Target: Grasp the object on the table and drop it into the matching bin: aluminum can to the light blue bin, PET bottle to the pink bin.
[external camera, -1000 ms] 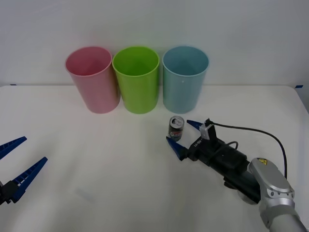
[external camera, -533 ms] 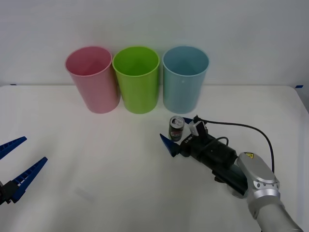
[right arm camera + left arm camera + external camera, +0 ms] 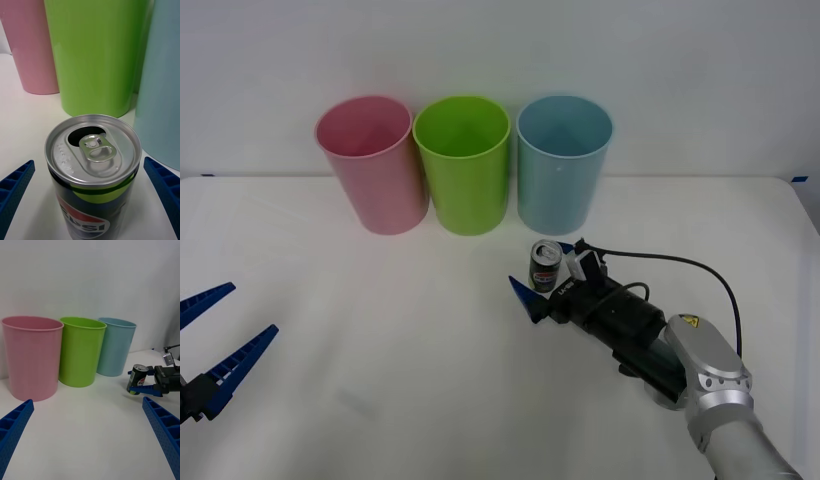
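Three tall bins stand in a row at the bench's point(image 3: 380, 330) twelve o'clock edge — pink bin point(image 3: 373, 163), lime green bin point(image 3: 464, 163), light blue bin point(image 3: 562, 160). One small dark aluminum can point(image 3: 545, 266) stands upright just in front of the light blue bin, between the right gripper's point(image 3: 542, 272) spread fingers, not yet clasped. At eight o'clock the left gripper point(image 3: 218, 338) waits — fingers released.

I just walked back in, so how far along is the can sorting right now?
Done: the right gripper has reached the can, open fingers on both sides. In hand: closing on it; the can stands upright on the table, not yet gripped. Left: lift and drop it into the light blue bin. The left gripper waits open at the table's near left.
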You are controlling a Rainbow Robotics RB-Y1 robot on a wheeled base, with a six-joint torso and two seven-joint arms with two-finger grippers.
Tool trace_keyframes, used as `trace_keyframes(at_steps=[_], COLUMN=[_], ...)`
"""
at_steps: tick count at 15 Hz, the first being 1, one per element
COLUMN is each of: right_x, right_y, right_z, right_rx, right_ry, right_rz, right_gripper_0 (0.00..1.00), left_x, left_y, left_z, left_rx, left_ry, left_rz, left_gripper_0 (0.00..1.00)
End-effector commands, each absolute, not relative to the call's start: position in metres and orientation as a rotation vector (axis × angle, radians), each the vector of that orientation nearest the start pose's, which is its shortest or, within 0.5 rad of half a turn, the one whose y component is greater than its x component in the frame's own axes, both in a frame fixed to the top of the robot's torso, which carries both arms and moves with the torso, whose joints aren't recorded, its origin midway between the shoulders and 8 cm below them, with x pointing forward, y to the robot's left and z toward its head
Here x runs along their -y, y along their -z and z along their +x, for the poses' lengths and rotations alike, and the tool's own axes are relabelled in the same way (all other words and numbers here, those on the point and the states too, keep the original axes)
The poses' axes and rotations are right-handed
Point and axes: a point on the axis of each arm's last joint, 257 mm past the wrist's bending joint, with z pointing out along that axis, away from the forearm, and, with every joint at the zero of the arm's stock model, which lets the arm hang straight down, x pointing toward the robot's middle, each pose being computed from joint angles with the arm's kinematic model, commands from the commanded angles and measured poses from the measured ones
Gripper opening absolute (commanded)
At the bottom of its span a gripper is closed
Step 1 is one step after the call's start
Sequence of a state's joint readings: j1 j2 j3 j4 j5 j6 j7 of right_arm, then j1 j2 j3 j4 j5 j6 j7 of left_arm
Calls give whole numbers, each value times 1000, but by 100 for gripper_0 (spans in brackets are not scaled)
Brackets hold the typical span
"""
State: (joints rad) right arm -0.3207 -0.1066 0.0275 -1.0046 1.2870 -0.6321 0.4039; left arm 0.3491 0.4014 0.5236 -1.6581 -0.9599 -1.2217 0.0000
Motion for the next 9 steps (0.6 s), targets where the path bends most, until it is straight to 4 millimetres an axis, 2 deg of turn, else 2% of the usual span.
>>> trace_keyframes(at_steps=[1,9], right_x=[65,66], right_y=[301,297], right_z=[549,548], right_rx=[-1572,-1563], right_ry=[-424,-444], right_rz=[-681,-670], right_gripper_0=[0,0], left_x=[-330,-330], left_y=[169,169], left_z=[342,342], left_rx=[-1441,-1441], left_ry=[567,567], left_rz=[465,465], left_gripper_0=[100,100])
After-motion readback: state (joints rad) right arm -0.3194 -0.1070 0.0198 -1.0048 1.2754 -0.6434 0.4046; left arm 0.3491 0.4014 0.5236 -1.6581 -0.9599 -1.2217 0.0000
